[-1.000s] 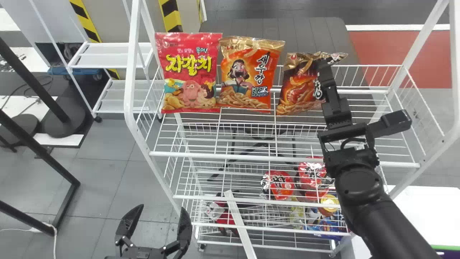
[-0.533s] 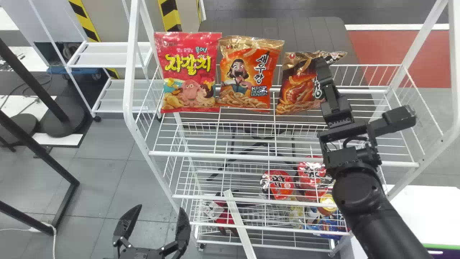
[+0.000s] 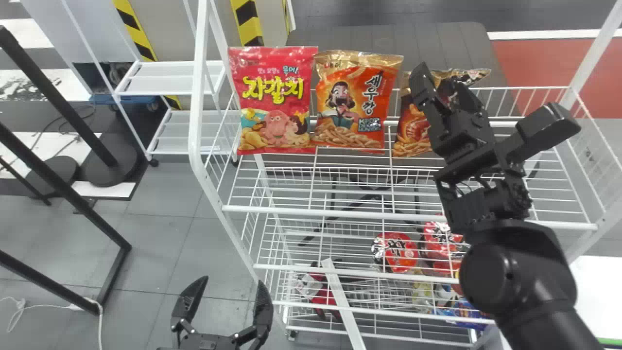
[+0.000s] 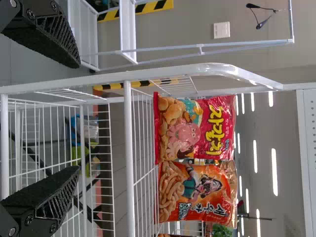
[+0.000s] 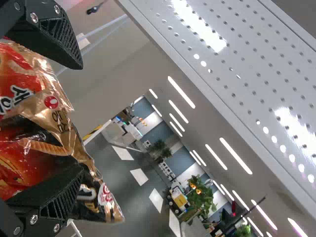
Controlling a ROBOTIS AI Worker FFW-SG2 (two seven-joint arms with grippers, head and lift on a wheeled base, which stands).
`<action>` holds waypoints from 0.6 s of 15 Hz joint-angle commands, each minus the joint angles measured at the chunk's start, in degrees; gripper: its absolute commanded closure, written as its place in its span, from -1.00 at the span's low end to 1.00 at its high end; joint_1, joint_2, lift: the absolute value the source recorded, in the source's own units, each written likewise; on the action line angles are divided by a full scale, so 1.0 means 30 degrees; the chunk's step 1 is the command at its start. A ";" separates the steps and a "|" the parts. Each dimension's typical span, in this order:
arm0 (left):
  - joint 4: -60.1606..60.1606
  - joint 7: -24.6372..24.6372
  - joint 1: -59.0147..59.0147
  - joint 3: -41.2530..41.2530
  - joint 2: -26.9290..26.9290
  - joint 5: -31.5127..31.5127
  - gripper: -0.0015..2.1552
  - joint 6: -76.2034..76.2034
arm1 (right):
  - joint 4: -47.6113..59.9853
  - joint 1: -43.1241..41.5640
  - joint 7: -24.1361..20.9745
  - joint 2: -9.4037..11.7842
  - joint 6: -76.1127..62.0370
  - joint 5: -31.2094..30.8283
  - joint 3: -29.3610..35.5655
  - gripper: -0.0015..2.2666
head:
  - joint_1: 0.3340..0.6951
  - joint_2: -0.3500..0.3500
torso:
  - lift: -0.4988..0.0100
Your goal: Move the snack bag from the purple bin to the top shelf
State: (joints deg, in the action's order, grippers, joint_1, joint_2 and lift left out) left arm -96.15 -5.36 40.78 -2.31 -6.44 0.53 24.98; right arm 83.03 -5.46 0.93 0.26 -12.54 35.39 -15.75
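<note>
Snack bag [image 3: 412, 127]: the dark red one with gold ends stood on the top shelf, at the right end of the row, partly hidden behind the right arm.
Right claw [image 3: 437, 80]: it was at the bag's upper part, spread wide, with a finger [image 5: 52, 42] toward either side of the wrapper; whether they touched it, I could not tell.
Right arm [image 3: 515, 277]: it came up from the near right and crossed in front of the shelves.
Left claw [image 3: 233, 282]: wide too, it hung near and to the left, with nothing between its fingers.
Top shelf [image 3: 311, 212]: white wire, with a low rail along the far side.
Bags alongside: the pink-red bag [image 3: 275, 97] was farthest left and the orange bag [image 3: 351, 99] stood in the middle, just beside it.
Lower shelves: red round packs [image 3: 399, 253] sat toward the right, and a white strip [image 3: 342, 304] slanted across the front.
Left of the shelves: a black metal frame [image 3: 63, 183] stood near, a small white rack [image 3: 170, 78] farther off.
</note>
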 commanded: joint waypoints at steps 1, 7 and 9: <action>0.0000 -0.0002 -0.0001 0.0066 -0.0051 0.0057 -0.93 0.0007 | 0.1474 0.0327 -0.0018 -0.0105 0.3934 -0.1366 0.0651 -0.92 | 1.00 0.46 | 0.96; 0.0059 0.0057 -0.0059 0.0125 -0.0110 0.0203 -0.93 0.0065 | 0.5751 0.3286 0.0949 0.0879 0.8446 -0.2655 0.2614 -0.90 | 1.00 0.56 | 0.96; 0.0030 0.0057 -0.0030 0.0154 -0.0110 0.0232 -0.93 0.0241 | 0.7216 0.4751 0.1183 0.1465 0.9383 -0.3007 0.3376 -0.90 | 1.00 0.50 | 0.96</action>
State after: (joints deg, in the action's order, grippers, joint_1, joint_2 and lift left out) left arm -96.00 -5.17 40.61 -1.88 -6.77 1.20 25.34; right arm 101.36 5.49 4.42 3.36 13.63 27.18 -7.19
